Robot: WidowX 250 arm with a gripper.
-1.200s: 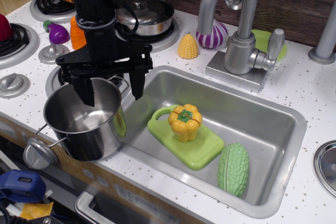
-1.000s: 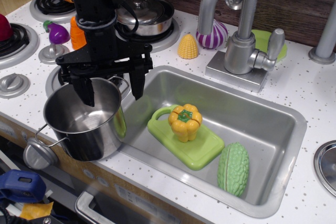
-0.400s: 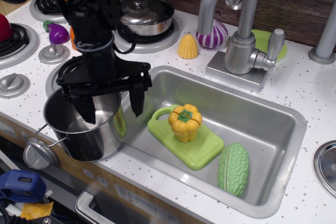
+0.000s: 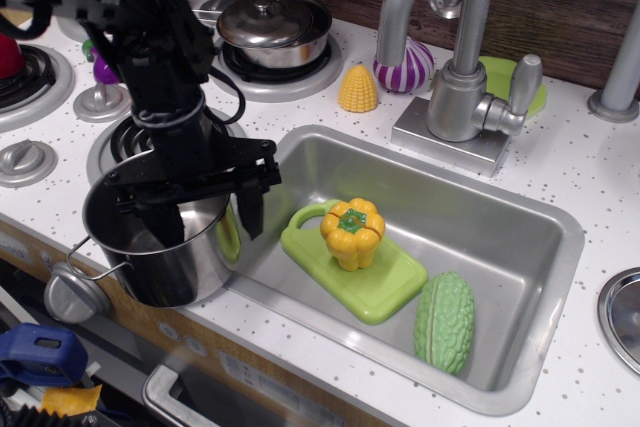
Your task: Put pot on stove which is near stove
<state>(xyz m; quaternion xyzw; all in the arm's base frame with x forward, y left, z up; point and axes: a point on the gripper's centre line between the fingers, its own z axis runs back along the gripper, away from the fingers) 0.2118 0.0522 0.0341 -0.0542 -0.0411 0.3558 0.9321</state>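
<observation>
The tall shiny steel pot (image 4: 160,262) stands at the counter's front edge, left of the sink, with a wire loop handle at its front left. The nearest stove burner (image 4: 118,143) lies just behind it, mostly hidden by the pot and the arm. My black gripper (image 4: 207,215) is open and low over the pot's right rim. One finger (image 4: 165,225) reaches inside the pot and the other finger (image 4: 249,212) hangs outside it, over the sink's left edge. The fingers do not clamp the pot wall.
A lidded steel pan (image 4: 275,25) sits on the back burner. The steel sink (image 4: 520,247) holds a green cutting board (image 4: 385,292) with a yellow pepper (image 4: 352,231) and a green gourd (image 4: 444,319). Faucet (image 4: 455,67), corn (image 4: 357,88), purple eggplant (image 4: 103,67) and grey knobs (image 4: 25,159) stand around.
The gripper has come down from above the pot until its fingers straddle the pot's right rim. The arm has moved down. The pot has not moved.
</observation>
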